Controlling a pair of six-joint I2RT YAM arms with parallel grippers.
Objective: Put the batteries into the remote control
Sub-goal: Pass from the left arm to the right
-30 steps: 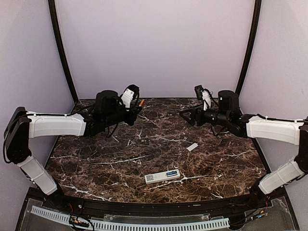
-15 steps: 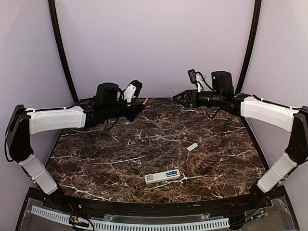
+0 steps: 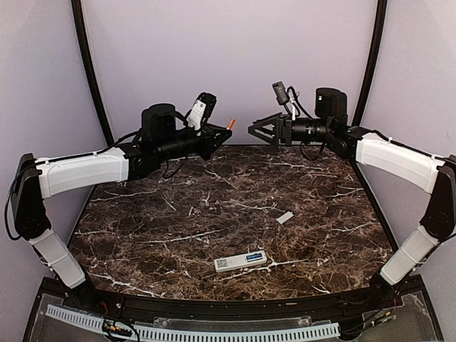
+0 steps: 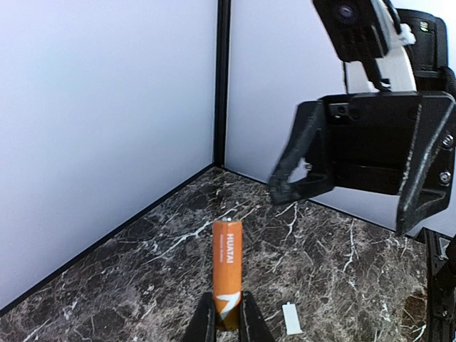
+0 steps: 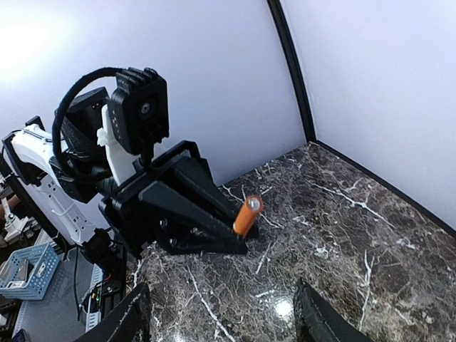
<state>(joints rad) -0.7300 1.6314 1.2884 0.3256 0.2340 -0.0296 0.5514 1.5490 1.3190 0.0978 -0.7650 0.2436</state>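
Note:
High over the back of the table, my left gripper [image 3: 222, 134] is shut on the lower end of an orange battery [image 3: 230, 125], which sticks out past the fingertips. In the left wrist view the battery [image 4: 227, 267] stands upright between the left gripper [image 4: 227, 317] fingers. My right gripper [image 3: 254, 131] faces it from the right, open and a short gap away, holding nothing. The right wrist view shows the battery [image 5: 247, 215] ahead of the right gripper [image 5: 222, 320], between its spread fingers. The white remote control [image 3: 241, 261] lies on the marble near the front edge, sticker side up.
A small pale-grey cover piece [image 3: 284, 217] lies on the marble table [image 3: 157, 235], right of centre, also in the left wrist view as the cover piece [image 4: 291, 318]. Lilac walls and black corner posts [image 3: 91, 78] close in the back and sides.
Both arms have risen and swung inward toward each other. The left gripper carried the orange battery up and to the right. The right gripper moved left, its jaws slightly narrower.

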